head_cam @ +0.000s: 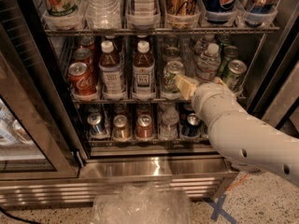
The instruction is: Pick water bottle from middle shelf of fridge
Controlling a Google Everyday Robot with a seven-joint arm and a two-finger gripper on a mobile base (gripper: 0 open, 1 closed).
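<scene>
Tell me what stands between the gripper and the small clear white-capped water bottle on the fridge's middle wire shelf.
Nothing visible does. The gripper is at the middle wire shelf's front edge, right before the clear white-capped water bottle. A green can stands on its left, another on its right, neither between.

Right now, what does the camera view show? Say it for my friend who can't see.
The robot's gripper reaches into the open fridge at the middle shelf, just in front of a small clear water bottle with a white cap. Further left on that shelf stand two brown tea bottles and red cola cans.
</scene>
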